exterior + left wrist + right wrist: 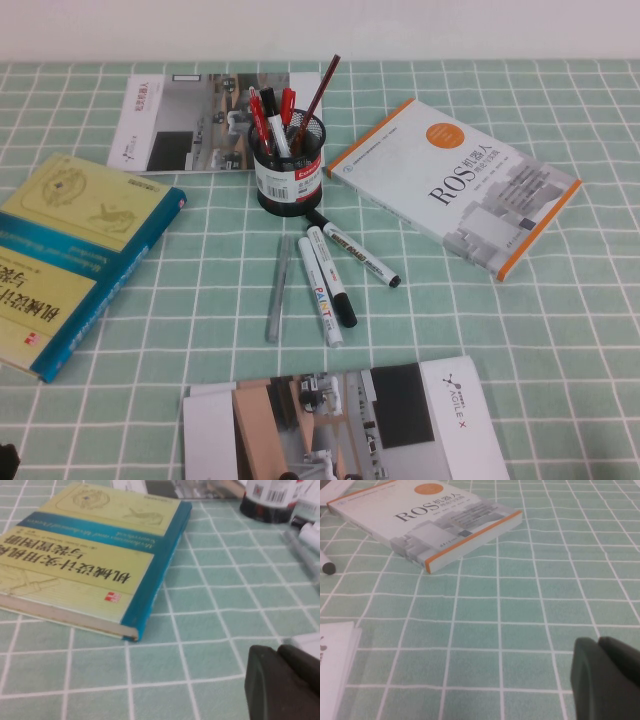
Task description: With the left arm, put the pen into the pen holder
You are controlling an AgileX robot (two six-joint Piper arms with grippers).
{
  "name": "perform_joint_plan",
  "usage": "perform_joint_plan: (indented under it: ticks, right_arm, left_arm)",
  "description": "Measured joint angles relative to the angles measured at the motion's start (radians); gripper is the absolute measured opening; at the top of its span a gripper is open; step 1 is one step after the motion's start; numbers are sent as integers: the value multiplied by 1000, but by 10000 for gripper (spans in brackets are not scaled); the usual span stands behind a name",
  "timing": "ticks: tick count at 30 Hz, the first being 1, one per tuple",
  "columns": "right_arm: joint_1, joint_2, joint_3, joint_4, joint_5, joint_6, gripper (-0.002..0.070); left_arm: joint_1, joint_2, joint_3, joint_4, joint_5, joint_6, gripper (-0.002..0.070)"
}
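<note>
The slim grey pen (278, 290) lies flat on the green checked cloth, just left of three white markers (330, 280). It also shows in the left wrist view (304, 555), blurred. The black mesh pen holder (289, 165) stands behind it with red pens and markers inside, and its base shows in the left wrist view (267, 502). My left gripper (277, 652) is shut and empty, low over the cloth at the near left, well short of the pen. My right gripper (597, 644) is shut and empty over bare cloth at the near right.
A yellow-and-teal book (70, 250) lies at the left, and a white-orange ROS book (455, 185) at the right. One booklet (215, 120) lies behind the holder and another (345, 425) at the near edge.
</note>
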Motion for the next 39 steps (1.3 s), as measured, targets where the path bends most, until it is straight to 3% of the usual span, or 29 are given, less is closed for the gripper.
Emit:
perform_joint_plan:
  ticks: [4, 10, 16, 25, 34, 39]
  right_arm:
    - [0, 0, 0, 0, 0, 0, -20]
    - [0, 0, 0, 0, 0, 0, -20]
    - [0, 0, 0, 0, 0, 0, -20]
    - [0, 0, 0, 0, 0, 0, -20]
    - [0, 0, 0, 0, 0, 0, -20]
    - [0, 0, 0, 0, 0, 0, -20]
  left_arm:
    - [0, 0, 4, -70, -72, -45, 0]
    - [0, 0, 4, -280, -230, -196, 0]
    - [0, 0, 4, -325, -267, -212, 0]
    - [0, 219, -221, -327, -2, -227, 0]
    - [0, 684, -614, -287, 362, -89, 0]
    - [0, 960, -770, -281, 432, -25, 0]
